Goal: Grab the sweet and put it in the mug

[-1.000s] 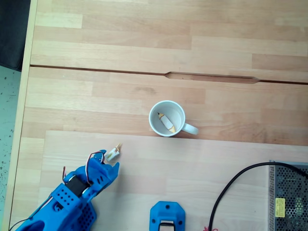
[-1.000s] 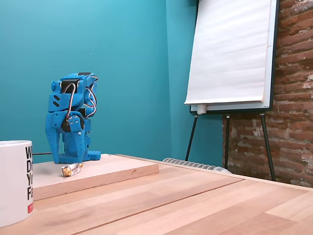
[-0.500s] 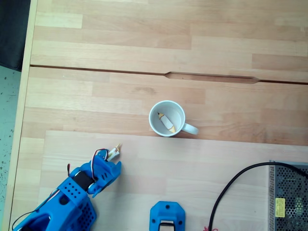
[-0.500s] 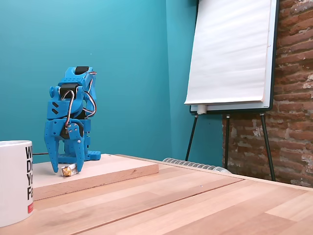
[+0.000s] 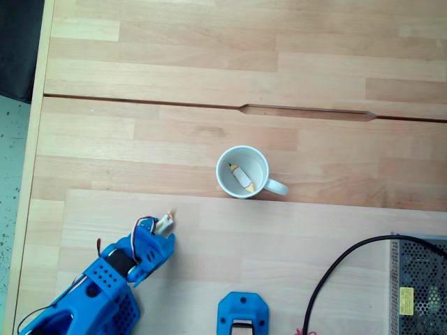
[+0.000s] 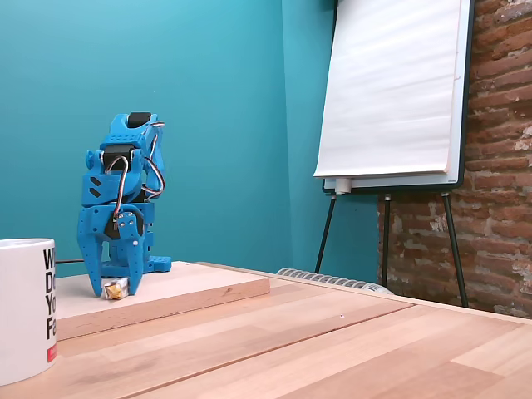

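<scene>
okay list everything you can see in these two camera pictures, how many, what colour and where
sweet: one, white with tan twisted ends, on the raised board, between the gripper's fingers
mug: one, white, mid-table in the top-down fixed view
second sweet: one, white with a yellow tip, inside the mug
raised board: one, light wood, lying on the table
table: one, light wood planks
cable: one, black, lower right
metal mesh box: one, grey, lower right corner
flip chart: one, white, on a stand by the brick wall
arm base: one, blue, bottom edge
gripper: one, blue, straddling the sweet
</scene>
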